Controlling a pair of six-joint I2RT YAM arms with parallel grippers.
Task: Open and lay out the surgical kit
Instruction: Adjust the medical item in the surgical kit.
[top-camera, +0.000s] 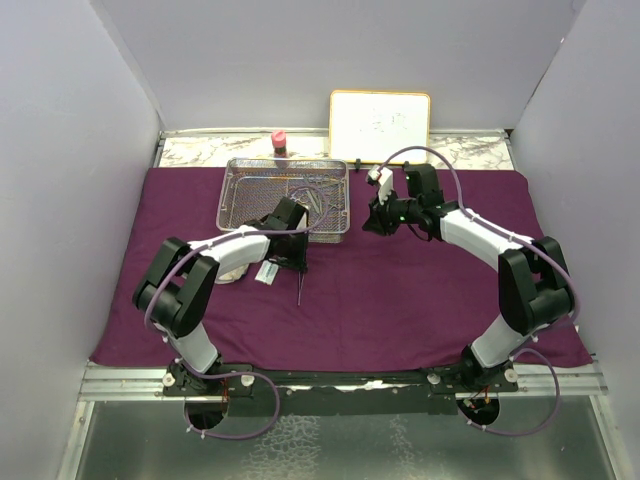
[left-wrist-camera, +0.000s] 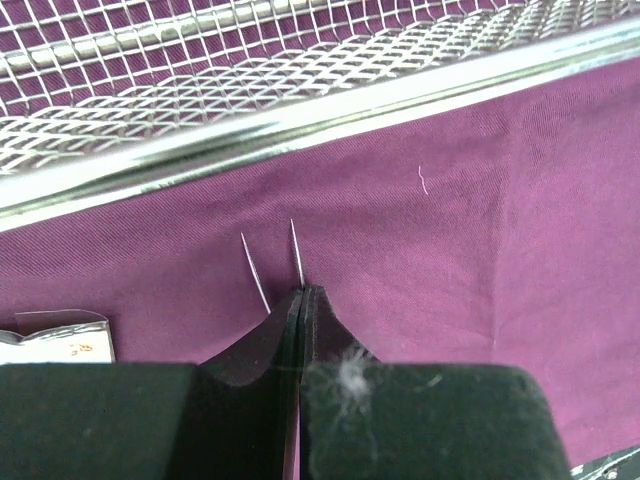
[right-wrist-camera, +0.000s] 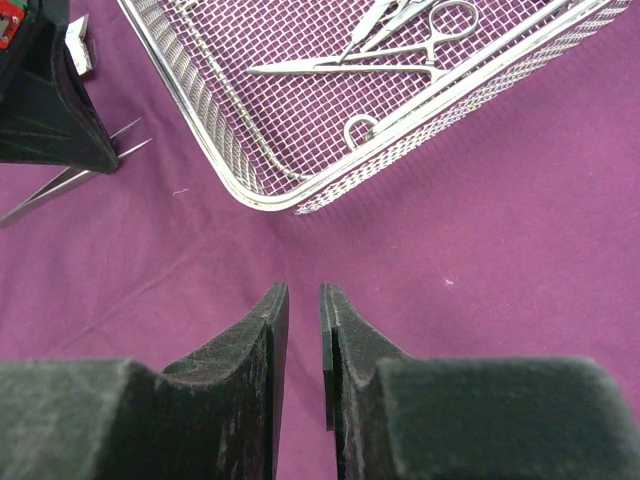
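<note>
Purple cloth (top-camera: 400, 300): left tool (left-wrist-camera: 302, 292) grips forceps (left-wrist-camera: 297, 255).

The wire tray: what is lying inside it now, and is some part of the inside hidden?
Inside the wire tray lie steel clamps with ring handles, on bare mesh. In the top view the left arm covers the near edge, so anything under it cannot be seen.

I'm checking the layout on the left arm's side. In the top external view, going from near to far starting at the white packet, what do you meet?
From near to far: white packet → wire-mesh tray → pink-capped bottle.
</note>
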